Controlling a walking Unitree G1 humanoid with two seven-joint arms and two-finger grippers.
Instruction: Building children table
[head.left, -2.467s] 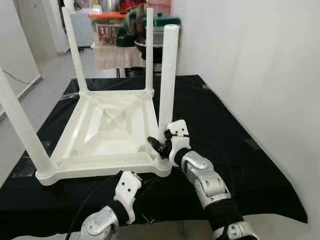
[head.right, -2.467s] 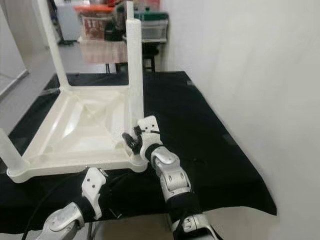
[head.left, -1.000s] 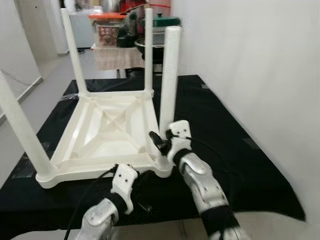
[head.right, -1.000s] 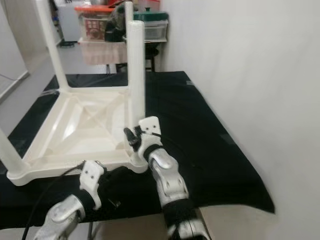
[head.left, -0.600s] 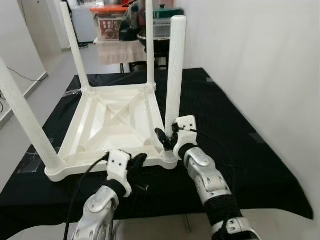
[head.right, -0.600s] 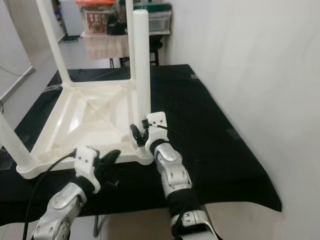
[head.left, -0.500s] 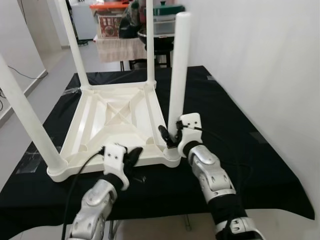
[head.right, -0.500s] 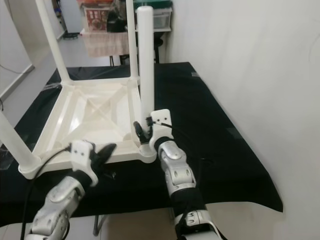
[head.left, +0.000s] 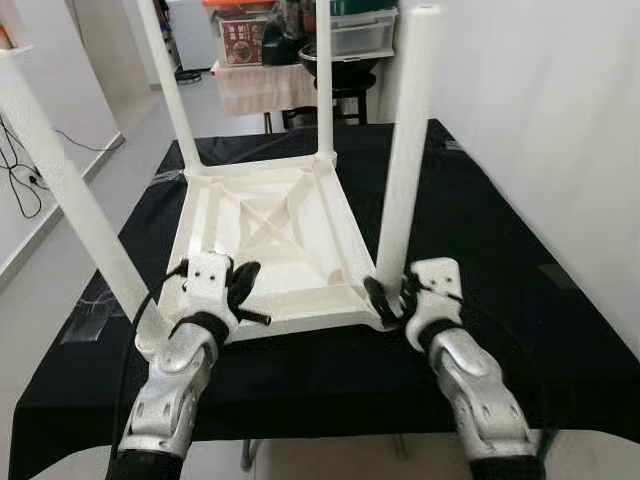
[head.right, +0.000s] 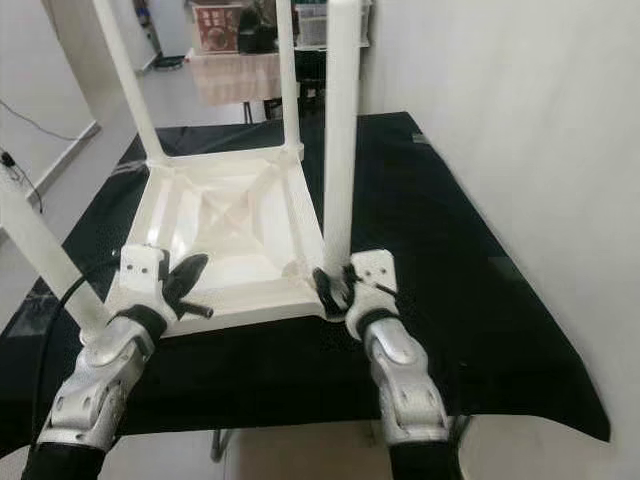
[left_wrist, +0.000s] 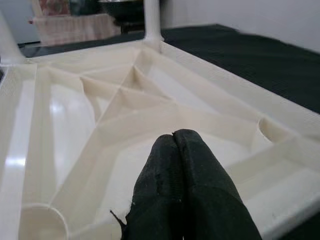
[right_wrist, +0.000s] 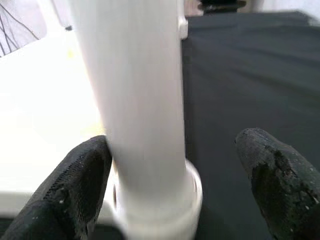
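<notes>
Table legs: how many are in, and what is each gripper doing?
Done: four legs stand up from the upturned white table. In hand: the right gripper sits open around the base of the near right leg; the left gripper, shut, rests over the near rim. Left: checking seating, not visible here, then flipping it upright.

There is one white children table (head.left: 265, 240), which lies upside down on one black table cloth (head.left: 470, 230), and four white legs stand up from it, one at each corner: near left leg (head.left: 75, 200), far left leg (head.left: 172, 85), far right leg (head.left: 323, 80) and near right leg (head.left: 403, 160). Two grippers are in view, one left gripper (head.left: 243, 290) and one right gripper (head.left: 392, 297), each with two black fingers.
</notes>
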